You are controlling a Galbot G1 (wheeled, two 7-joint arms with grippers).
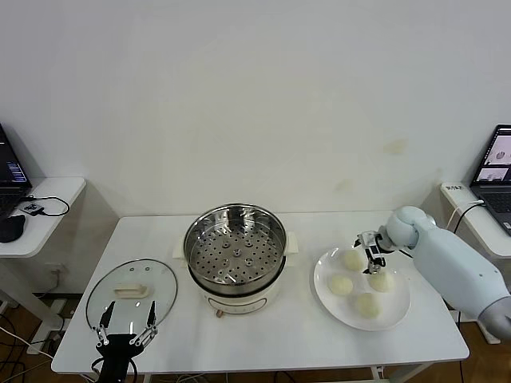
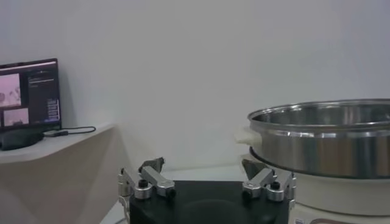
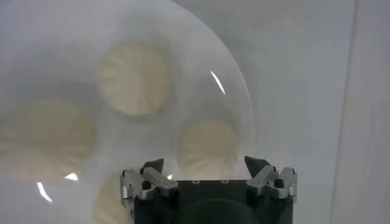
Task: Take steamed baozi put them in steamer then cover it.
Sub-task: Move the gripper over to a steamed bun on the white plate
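Four buns (image 1: 357,282) lie on a white plate (image 1: 323,291) at the right of the table (image 1: 279,339), none in the steamer (image 1: 234,244), whose holed floor is bare. The right gripper (image 1: 373,257) hangs over the plate's far side among the buns, its fingers spread with nothing between them; from the head view its tips partly hide the bun beneath. In the right wrist view one bun is cut off by the gripper body. The lid (image 1: 132,290) lies flat left of the steamer. The left gripper (image 1: 126,325) waits well above the table, fingers spread. No writing can be read on the cooker; the laptop screens (image 1: 497,156) at both sides are too small to make out.
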